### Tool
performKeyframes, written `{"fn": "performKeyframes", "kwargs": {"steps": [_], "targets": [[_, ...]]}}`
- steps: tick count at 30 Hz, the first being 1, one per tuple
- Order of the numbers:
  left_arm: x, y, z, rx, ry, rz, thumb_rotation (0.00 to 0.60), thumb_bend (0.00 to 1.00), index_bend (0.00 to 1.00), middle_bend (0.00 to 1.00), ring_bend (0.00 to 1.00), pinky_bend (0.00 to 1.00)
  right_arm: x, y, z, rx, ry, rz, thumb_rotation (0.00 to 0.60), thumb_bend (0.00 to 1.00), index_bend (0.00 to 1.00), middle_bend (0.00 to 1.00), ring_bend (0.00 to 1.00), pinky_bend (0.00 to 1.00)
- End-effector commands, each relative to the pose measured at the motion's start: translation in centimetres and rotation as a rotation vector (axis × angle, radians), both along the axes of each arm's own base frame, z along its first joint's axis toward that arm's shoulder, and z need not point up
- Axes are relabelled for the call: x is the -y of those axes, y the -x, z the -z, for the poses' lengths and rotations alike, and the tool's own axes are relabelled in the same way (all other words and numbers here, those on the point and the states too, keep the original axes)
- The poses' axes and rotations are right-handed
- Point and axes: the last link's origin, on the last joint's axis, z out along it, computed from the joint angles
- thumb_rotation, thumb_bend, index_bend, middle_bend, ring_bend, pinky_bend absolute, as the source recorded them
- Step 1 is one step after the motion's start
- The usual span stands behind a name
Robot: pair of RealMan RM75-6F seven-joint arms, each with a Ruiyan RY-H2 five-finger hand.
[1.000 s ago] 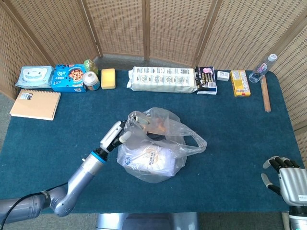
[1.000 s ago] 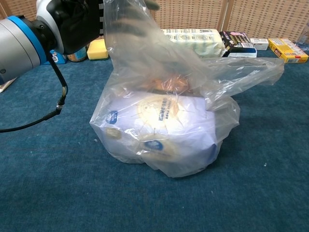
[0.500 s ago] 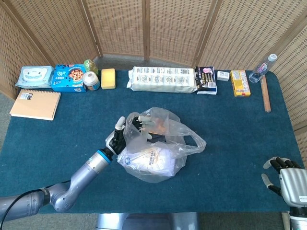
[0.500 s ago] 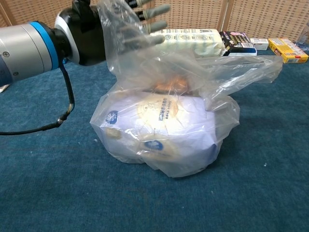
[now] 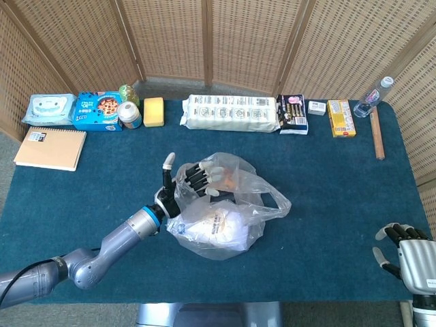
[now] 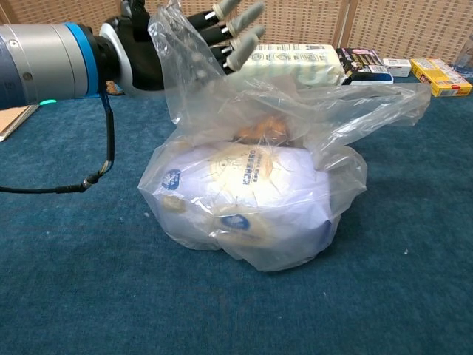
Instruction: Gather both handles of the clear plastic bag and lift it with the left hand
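A clear plastic bag (image 5: 216, 228) with white packaged goods inside sits mid-table, also seen close up in the chest view as the bag (image 6: 251, 200). My left hand (image 5: 185, 182) is at its upper left with fingers straight and spread, reaching through the raised near handle (image 5: 204, 163); in the chest view the left hand (image 6: 177, 44) pokes its fingertips (image 6: 240, 33) out past the plastic. It grips nothing. The other handle (image 5: 278, 203) lies slack to the right, also visible as the handle (image 6: 384, 103). My right hand (image 5: 407, 253) rests at the table's front right corner, holding nothing.
Along the back edge stand a wipes pack (image 5: 49, 107), a cookie box (image 5: 97, 111), a jar (image 5: 129, 115), a yellow sponge (image 5: 153, 111), a long white package (image 5: 229, 113), small boxes (image 5: 340, 118) and a bottle (image 5: 375, 95). A notebook (image 5: 50, 148) lies at the left.
My left hand has moved right and up, pushing its fingers further through the near handle loop. The bag's top has shifted slightly. The right hand has not moved.
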Motion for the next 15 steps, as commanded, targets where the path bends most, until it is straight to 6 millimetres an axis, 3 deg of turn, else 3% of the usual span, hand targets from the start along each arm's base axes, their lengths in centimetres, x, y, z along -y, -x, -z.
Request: {"fn": "performKeyframes", "kwargs": {"steps": [1,15], "targets": [[-0.3,0.2,-1.2,0.064,-0.01,-0.014,0.003,0.17,0.3,0.33,0.31,0.48,0.0,0.0,0.0,0.001,0.0,0.0,0.6,0.31,0.5,0.47,0.43,0.45],[-0.9,1.8,-4.5,0.095,-0.104,0.046,0.001,0.18,0.35,0.41,0.36,0.5,1.6,-1.1,0.2,0.04,-0.018,-0.054,0.6,0.31,0.5,0.47,0.43,0.45]]}}
